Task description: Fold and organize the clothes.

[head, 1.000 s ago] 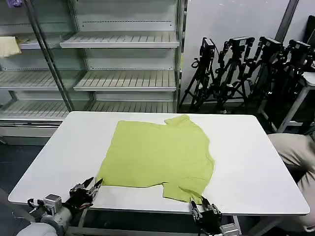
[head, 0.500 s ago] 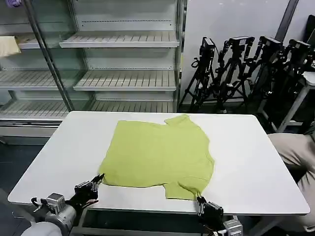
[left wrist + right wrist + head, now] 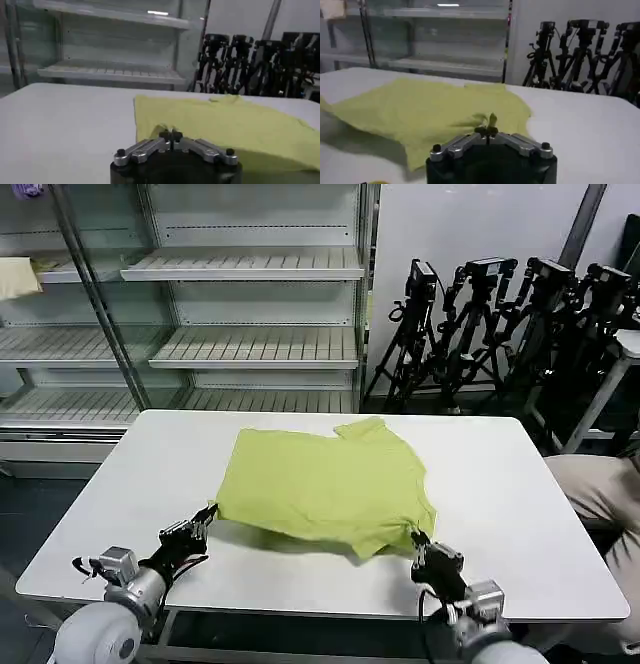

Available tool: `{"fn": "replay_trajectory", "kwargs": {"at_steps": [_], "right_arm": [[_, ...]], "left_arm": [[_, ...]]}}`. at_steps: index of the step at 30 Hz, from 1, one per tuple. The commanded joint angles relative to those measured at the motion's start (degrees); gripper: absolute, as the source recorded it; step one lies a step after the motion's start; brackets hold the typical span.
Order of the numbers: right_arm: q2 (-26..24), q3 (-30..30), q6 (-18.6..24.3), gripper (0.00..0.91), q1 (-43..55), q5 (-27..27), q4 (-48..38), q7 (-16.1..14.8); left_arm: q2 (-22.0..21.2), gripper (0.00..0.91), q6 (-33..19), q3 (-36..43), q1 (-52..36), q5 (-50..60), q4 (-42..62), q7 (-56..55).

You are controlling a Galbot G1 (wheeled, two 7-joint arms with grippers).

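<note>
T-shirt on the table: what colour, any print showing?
Lime yellow-green T-shirt, plain on the visible side; head view shows it best.

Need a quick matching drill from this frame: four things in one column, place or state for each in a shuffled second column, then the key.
Things:
1. left gripper
2. right gripper
3. T-shirt
4. tripods

Place or state:
A. standing on the floor behind the table
B. shut on the shirt's near right corner
C. near edge lifted off the table, far part lying flat
D. shut on the shirt's near left corner

Pairs: 1-D, 2-B, 3-C, 4-A
</note>
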Motion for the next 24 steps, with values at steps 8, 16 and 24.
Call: {"fn": "replay_trajectory", "kwargs": {"at_steps": [8, 16, 24], "right_arm": [[0.3, -2.9, 0.3, 0.000, 16.0, 1.1, -14.4, -1.1], [0.3, -5.6, 1.4, 0.000, 18.5, 1.2, -16.8, -2.7], [1.1, -6.9, 1.5, 0.000, 20.4, 0.8, -19.0, -3.4]], "left_arm": [[-0.3, 0.000, -0.6, 6.9, -14.4, -3.5, 12.9, -2.3], [-0.2, 0.000, -0.6, 9.2, -17.8, -3.1, 17.2, -1.7], [1.2, 0.000, -0.7, 10.1, -20.0, -2.5, 19.6, -0.7]]}}
